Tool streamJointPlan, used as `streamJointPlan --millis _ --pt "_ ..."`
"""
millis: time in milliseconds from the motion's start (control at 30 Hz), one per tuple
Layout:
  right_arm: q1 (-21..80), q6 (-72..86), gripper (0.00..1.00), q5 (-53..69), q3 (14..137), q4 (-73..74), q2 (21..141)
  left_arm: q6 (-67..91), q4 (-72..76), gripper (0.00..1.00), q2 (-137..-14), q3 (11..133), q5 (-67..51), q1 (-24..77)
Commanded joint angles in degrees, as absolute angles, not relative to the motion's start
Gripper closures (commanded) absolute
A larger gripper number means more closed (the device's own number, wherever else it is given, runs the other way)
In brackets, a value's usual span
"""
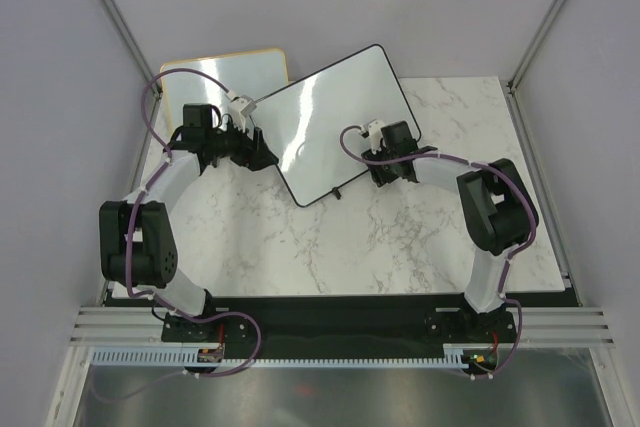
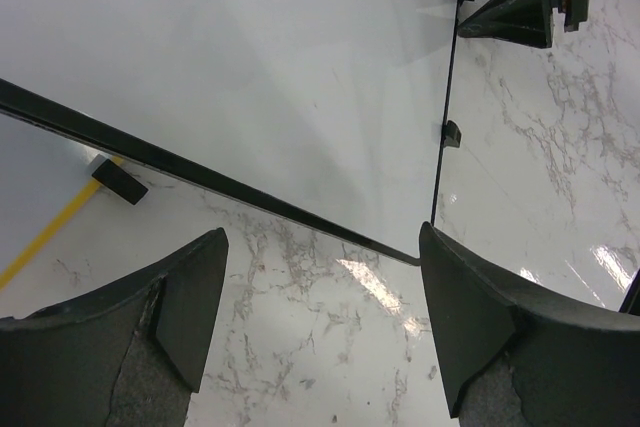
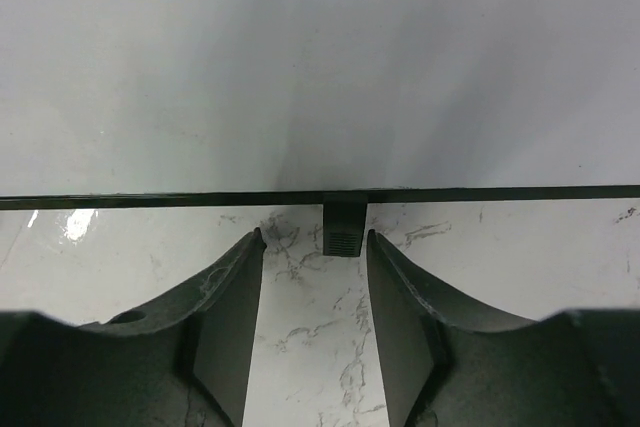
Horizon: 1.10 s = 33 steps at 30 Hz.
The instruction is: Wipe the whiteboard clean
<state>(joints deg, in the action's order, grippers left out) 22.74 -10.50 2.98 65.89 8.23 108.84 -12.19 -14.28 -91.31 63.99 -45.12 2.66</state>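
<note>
Marble table (image 1: 300, 237) — whiteboard (image 1: 335, 117) glossy, black-framed, clean.

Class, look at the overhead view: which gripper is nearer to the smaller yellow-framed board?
Left. The left gripper sits close by the yellow-framed board, at the left edge of the whiteboard; the right gripper is across the whiteboard, at its near-right edge.

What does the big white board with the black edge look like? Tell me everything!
The large rectangular whiteboard with a thin black frame has rounded corners and small black feet. Its glossy white face looks clean, with no scribbles showing. It rests on its feet, turned askew, on the white marble table. Its far left edge seems to lie over a smaller orange-framed board. Nothing grips it.
</note>
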Motion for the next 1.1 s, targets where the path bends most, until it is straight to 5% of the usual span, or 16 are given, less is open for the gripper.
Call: streamJointPlan --millis 0,100,367,800,1067 --pt "23.47 -8.88 0.46 4.57 63.99 12.22 107.49 -14.85 -14.76 0.16 -88.77 63.81 -44.74 2.81" --pt "23.47 -6.86 0.35 3.79 62.23 11.78 104.08 -15.38 -16.43 0.16 -87.72 63.63 -43.34 2.81" --pt "22.94 1.91 0.26 -7.37 57.05 11.51 92.91 -21.44 -24.25 0.16 -81.23 61.7 -35.52 2.81" --pt "6.51 26.53 0.16 -22.48 43.61 13.01 69.74 -30.94 -32.08 0.16 -68.65 49.93 -0.29 2.81" --pt "6.33 35.41 0.02 -39.63 26.12 11.78 46.25 -24.0 -25.69 0.02 -56.26 36.23 10.89 2.55"
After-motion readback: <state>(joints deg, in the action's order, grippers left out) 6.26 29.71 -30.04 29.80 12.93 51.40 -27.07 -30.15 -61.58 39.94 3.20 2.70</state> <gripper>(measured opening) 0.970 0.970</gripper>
